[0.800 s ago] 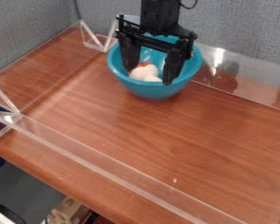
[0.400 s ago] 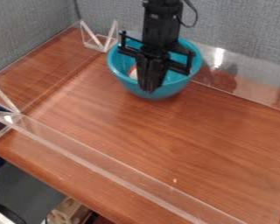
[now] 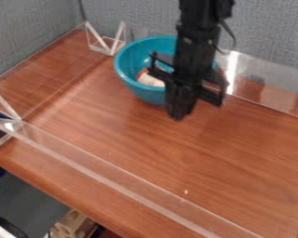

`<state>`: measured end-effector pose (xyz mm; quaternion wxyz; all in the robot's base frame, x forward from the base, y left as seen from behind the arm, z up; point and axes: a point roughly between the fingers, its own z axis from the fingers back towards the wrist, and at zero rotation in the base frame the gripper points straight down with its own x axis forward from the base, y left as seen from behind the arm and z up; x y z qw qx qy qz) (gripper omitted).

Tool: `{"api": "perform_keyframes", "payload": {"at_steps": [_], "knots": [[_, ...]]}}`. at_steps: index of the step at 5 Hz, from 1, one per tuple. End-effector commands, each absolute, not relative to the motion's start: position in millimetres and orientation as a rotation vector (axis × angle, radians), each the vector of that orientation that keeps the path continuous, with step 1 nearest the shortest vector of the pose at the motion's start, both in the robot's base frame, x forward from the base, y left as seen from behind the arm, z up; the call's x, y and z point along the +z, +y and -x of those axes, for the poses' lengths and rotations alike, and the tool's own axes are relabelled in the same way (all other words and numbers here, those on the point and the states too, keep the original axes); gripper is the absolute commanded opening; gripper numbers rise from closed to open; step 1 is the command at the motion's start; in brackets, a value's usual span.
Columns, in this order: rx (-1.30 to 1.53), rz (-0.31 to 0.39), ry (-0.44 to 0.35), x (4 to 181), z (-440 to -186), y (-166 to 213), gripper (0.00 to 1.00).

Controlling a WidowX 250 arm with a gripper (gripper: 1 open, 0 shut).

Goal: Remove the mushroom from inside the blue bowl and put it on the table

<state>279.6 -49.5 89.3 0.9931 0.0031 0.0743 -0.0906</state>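
We see the gripper (image 3: pixel 179 110), jaws now clenched, shifted from over the blue bowl (image 3: pixel 134 58) toward the table (image 3: pixel 127 139); the mushroom (image 3: pixel 153 81) lies in the bowl, so we judge the grasp missed.

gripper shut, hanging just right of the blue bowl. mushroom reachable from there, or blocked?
Probably yes. The mushroom lies exposed in the open-topped blue bowl; nothing covers it. The gripper, shut with nothing visibly held, hangs outside the rim, so it must lift over, reopen and descend.
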Motion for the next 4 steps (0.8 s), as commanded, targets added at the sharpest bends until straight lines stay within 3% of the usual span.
{"api": "perform_keyframes", "payload": {"at_steps": [1, 3, 4], "knots": [[-0.217, -0.005, 0.141, 77.5, -281, -61, 0.0], [-0.26, -0.01, 0.188, 38.6, -278, -72, 0.0], [-0.275, -0.012, 0.206, 34.1, -278, -74, 0.0]]}}
